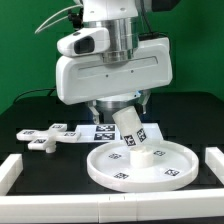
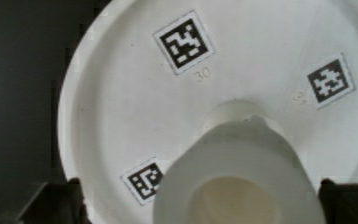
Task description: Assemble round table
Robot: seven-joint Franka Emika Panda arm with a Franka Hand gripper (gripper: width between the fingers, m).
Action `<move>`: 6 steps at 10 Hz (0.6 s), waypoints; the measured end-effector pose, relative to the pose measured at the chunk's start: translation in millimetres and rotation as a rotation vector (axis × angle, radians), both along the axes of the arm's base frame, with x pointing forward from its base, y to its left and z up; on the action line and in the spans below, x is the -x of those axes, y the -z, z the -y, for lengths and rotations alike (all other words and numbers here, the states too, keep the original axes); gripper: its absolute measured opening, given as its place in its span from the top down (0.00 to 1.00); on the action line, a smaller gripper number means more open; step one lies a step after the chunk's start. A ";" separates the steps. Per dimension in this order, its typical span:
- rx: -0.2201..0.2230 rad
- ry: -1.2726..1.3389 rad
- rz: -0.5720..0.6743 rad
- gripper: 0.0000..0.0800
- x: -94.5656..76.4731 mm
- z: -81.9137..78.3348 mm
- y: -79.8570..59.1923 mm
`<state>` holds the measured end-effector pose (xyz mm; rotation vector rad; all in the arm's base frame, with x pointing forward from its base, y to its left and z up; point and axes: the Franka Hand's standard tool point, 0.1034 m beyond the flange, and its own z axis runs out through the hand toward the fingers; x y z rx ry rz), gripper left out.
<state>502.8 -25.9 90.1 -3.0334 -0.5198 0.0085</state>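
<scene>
White disc (image 1: pixel 140 165) holds tilted leg (image 1: pixel 134 138); hand (image 1: pixel 118 108) open.

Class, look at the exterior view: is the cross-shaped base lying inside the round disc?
No: the cross-shaped base lies on the dark table, to the exterior view's left of the round disc.

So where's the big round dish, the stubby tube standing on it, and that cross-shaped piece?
Round disc (image 1: pixel 110 172): exterior view, on its flat floor near the front rim.
Cylinder leg (image 1: pixel 131 132): exterior view, on its tilted side wall.
Cross-shaped base (image 1: pixel 44 136): exterior view, at the centre where its arms meet.
</scene>
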 end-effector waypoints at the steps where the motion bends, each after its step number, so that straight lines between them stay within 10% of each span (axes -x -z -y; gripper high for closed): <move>1: 0.000 0.000 0.000 0.19 0.1 0.0 0.1; 6: -0.037 0.040 -0.056 0.19 -1.3 -7.6 -2.2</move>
